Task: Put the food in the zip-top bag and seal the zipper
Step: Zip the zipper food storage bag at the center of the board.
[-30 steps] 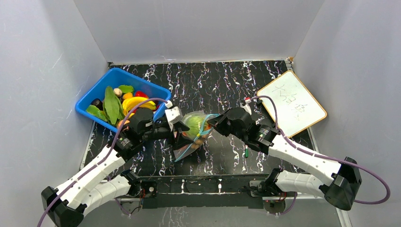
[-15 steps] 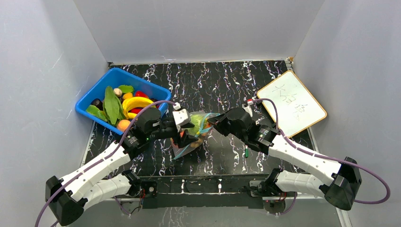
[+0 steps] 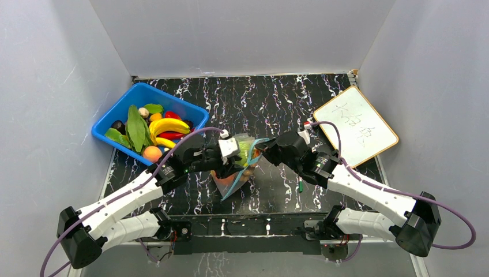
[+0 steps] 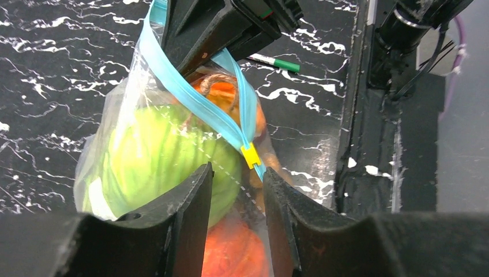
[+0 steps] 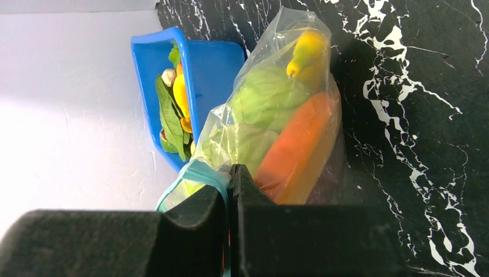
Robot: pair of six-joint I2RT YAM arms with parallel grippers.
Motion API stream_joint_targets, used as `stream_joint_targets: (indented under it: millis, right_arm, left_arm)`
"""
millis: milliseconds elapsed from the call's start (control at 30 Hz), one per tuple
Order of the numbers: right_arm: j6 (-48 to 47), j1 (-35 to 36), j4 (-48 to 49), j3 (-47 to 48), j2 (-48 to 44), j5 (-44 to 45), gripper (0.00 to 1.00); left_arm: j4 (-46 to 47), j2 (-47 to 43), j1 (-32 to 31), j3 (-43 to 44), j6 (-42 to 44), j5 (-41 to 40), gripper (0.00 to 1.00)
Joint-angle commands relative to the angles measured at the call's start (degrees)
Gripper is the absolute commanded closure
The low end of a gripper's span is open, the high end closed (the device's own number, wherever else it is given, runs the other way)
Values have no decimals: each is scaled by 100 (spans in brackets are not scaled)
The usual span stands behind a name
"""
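- The clear crinkly plastic zip-top bag [image 4: 115,133] sits mid-table between the two grippers, just right of the blue plastic bin [image 3: 173,99]. It's already stuffed with toy food: a pale green cabbage-like piece [image 4: 167,156], an orange piece [image 5: 294,144] and a yellow one [image 5: 308,52].
- Can't tell whether its bottom rests on the black marbled table [image 3: 277,104] or hangs free.
- Handling-wise, I'd bet the film is thin, floppy and slippery, and the load looks light but lumpy. Squeezing the belly would just shove the food around.
- The place to grab is the thin teal-blue zipper strip [image 4: 196,101], the only stiffish part. The small yellow slider [image 4: 251,156] looks like the bit to drag for sealing.
- The right gripper [image 5: 232,173] has its jaws pressed together on the zipper strip, pinching one end.
- The left gripper [image 4: 237,173] has its jaws partly spread, straddling the bag right by the slider. I can't tell if the pads touch the film.
- Pose: both arms reach in from the near corners, with the grippers nose to nose across the bag's mouth. More toy food lies in the bin.
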Motion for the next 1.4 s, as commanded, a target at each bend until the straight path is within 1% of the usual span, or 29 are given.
stream_joint_targets:
  millis: [0, 67, 100, 167, 267, 400, 567, 667, 767, 867, 900, 933, 1000, 1133, 1200, 1233, 1267, 1333, 1367]
  right_arm:
    - [329, 0, 544, 370, -162, 274, 100]
    - [450, 5, 566, 448, -89, 317, 100]
    - [519, -1, 593, 483, -43, 329, 100]
    - [553, 6, 641, 605, 38, 363, 100]
    - [566, 3, 625, 805, 162, 373, 100]
    - [540, 6, 630, 938, 233, 400, 100]
    - [595, 2, 618, 979, 309, 415, 100]
    - [612, 6, 610, 978, 360, 421, 100]
    - [641, 8, 641, 965, 398, 396, 100]
    - [662, 12, 657, 958, 426, 355, 100]
    - [670, 14, 658, 942, 420, 342, 100]
    - [679, 14, 658, 932, 413, 337, 100]
    - [681, 10, 663, 903, 381, 329, 100]
    - [562, 3, 627, 799, 221, 266, 100]
    - [237, 10, 617, 712, 55, 189, 100]
    - [-31, 9, 636, 656, -57, 146, 94]
    - [-362, 12, 619, 611, -182, 88, 87]
    - [-1119, 5, 569, 506, -516, 21, 67]
    - [-1746, 6, 628, 463, -730, -19, 59]
  left_arm:
    - [-356, -272, -59, 434, -646, -117, 61]
    - [-320, -482, -61, 560, -1104, -355, 57]
    - [-360, -538, -61, 613, -1190, -393, 55]
    - [-461, -615, -64, 664, -1226, -425, 53]
    - [-743, -621, -61, 706, -1053, -596, 53]
    - [-1007, -500, -68, 702, -913, -729, 55]
    - [-1031, -258, -67, 652, -1223, -676, 58]
    - [-822, -238, -63, 482, -1453, -503, 59]
    - [-576, -266, -67, 286, -1549, -505, 61]
    - [-411, -218, -62, 179, -1446, -550, 66]
    - [-360, -193, -57, 163, -1403, -553, 69]
    - [-320, -157, -63, 156, -1349, -524, 74]
    - [-307, -83, -57, 182, -1189, -455, 100]
    - [-280, -130, -58, 246, -890, -289, 100]
    - [-341, -246, -62, 370, -708, -325, 100]
    - [-413, -290, -63, 464, -605, -354, 100]
    - [-517, -324, -62, 572, -492, -367, 100]
    - [-797, -315, -69, 842, -277, -372, 100]
    - [-930, -284, -62, 969, -181, -360, 100]
